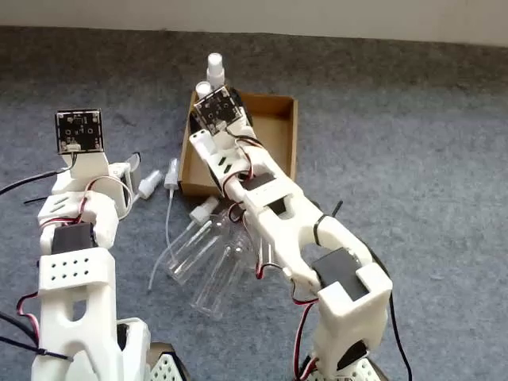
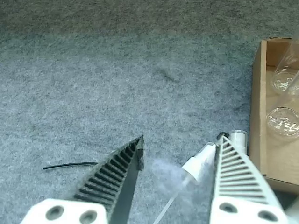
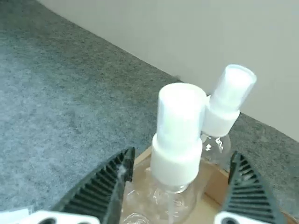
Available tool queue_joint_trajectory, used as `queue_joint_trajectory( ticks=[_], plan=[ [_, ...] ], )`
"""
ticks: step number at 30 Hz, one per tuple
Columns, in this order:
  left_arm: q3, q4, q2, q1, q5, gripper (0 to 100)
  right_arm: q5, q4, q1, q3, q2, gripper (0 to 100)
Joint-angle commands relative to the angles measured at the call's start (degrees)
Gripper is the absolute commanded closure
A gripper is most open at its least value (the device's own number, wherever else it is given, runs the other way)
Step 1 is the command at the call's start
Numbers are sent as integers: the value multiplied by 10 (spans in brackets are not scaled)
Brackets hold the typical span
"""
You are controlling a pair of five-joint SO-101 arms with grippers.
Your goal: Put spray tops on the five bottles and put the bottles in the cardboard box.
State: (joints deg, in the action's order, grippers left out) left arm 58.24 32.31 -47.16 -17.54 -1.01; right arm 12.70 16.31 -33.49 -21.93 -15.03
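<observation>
Two clear bottles with white spray tops [image 1: 215, 67] [image 1: 204, 89] stand in the far left corner of the cardboard box [image 1: 278, 131]. My right gripper [image 3: 181, 156] is open, with a finger on each side of the nearer capped bottle [image 3: 180, 135]; the second capped bottle [image 3: 229, 100] stands just behind it. My left gripper [image 2: 182, 140] is open low over the carpet beside the box's left wall [image 2: 258, 107]. A loose spray top [image 2: 198, 161] with its tube lies between its fingers, close to one finger [image 2: 233, 172]. Uncapped clear bottles [image 1: 194, 246] [image 1: 226, 270] lie between the arms.
A second loose spray top [image 1: 171, 176] trails a long thin tube [image 1: 163, 254] across the carpet. Another spray top lies against the box's near wall. A short black wire piece [image 2: 70, 164] lies on the grey carpet. A pale wall borders the far side.
</observation>
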Motion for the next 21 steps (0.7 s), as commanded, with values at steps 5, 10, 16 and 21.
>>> queue_joint_trajectory(
  ticks=[5, 10, 16, 21],
  plan=[
    [-3, -9, -3, 5, 5, 764, 6, -7, 0, 46, 46, 728],
    [-3, -9, -3, 5, 5, 764, 4, -77, -4, 78, 76, 728],
    [-3, -9, -3, 5, 5, 764, 4, -120, -4, 95, 99, 728],
    [-3, -9, -2, 5, 5, 764, 4, -153, -8, 95, 127, 728]
  ],
)
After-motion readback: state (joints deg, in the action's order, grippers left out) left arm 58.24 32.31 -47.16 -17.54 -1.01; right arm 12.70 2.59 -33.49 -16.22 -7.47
